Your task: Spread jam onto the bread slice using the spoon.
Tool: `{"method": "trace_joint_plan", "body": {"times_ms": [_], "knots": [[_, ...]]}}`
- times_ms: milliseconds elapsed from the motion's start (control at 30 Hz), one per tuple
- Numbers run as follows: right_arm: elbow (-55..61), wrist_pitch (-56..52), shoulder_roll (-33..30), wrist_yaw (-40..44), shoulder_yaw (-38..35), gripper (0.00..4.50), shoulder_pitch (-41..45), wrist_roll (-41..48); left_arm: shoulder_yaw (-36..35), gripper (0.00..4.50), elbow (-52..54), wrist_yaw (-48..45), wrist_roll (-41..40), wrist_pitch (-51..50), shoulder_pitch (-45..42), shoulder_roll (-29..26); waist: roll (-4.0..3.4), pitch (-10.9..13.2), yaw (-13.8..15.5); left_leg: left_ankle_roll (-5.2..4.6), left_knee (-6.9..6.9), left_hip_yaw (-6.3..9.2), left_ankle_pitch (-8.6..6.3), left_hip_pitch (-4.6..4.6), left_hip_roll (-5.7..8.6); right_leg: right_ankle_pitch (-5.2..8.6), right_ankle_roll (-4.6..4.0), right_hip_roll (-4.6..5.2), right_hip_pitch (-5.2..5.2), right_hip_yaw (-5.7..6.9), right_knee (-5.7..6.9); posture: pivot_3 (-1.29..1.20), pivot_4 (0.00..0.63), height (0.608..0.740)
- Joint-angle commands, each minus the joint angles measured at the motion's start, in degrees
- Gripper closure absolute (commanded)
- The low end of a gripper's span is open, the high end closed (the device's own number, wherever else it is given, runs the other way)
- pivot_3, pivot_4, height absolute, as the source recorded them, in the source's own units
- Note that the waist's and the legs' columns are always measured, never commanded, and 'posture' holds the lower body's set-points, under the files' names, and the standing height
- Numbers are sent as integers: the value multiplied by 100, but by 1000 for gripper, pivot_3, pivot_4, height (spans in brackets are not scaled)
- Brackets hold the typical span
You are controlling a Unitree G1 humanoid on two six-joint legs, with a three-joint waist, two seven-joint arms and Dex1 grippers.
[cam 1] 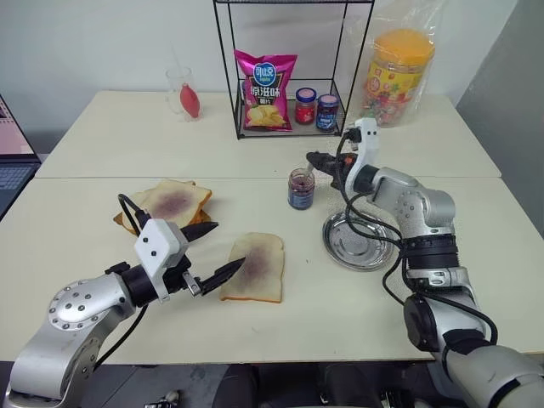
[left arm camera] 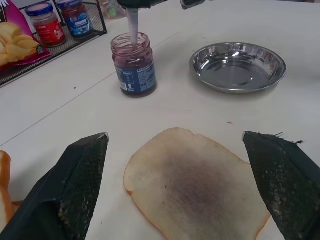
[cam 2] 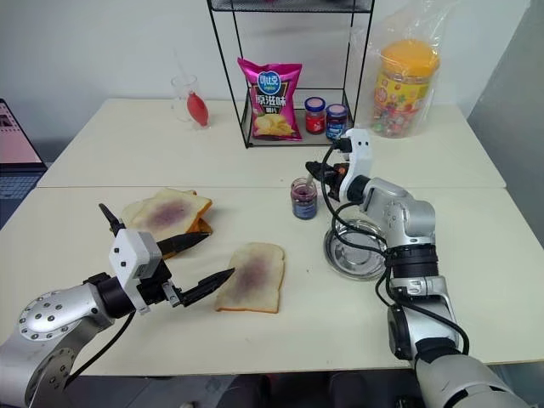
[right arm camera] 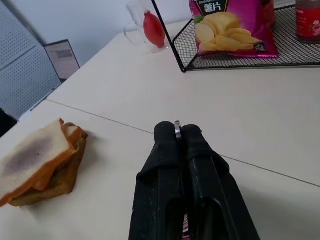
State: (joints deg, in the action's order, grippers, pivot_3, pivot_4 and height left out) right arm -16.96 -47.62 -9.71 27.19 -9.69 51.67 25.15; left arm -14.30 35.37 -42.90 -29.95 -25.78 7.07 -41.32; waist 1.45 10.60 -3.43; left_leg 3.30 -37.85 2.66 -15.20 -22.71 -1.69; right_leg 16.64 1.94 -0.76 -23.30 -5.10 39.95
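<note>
Purple-smeared bread slice [cam 1: 254, 268] lies flat near the surface's front edge, middle. Left gripper [cam 1: 213, 250] fingers spread wide, one tip above the slice's near edge, the other clear of it. Jam [cam 1: 300, 189] jar stands mid-surface, just beside steel dish [cam 1: 358, 240]. Right gripper [cam 1: 318, 161] fingers pressed together, pinching the spoon [left arm camera: 133, 26], which dips into the jar. Stacked slices [cam 1: 167, 204] toward the left edge.

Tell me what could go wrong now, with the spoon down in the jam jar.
The right gripper holds the spoon in the narrow jam jar; a sideways pull could tip the unsupported jar. Jam may drip on the table on the way to the bread slice, which the open left gripper isn't pinning.
</note>
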Motion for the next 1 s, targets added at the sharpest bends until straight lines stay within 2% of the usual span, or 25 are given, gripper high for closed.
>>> {"method": "trace_joint_plan", "body": {"times_ms": [33, 1000], "knots": [[-6, -132, 51, -89, -268, 4480, 258, 330, -38, 0, 148, 41, 32, 99, -49, -11, 0, 0, -3, 0, 0, -1, 0, 0, 0, 0, 0, 0, 0, 0, 0, 0, 150, 740], [-366, -272, -44, -519, -716, 4480, 476, 751, 9, 0, 118, 52, 34, 82, -144, -60, -2, 1, -7, -1, 1, -4, 0, -3, -1, 1, 0, -2, 0, -2, -4, 0, 150, 740]]}}
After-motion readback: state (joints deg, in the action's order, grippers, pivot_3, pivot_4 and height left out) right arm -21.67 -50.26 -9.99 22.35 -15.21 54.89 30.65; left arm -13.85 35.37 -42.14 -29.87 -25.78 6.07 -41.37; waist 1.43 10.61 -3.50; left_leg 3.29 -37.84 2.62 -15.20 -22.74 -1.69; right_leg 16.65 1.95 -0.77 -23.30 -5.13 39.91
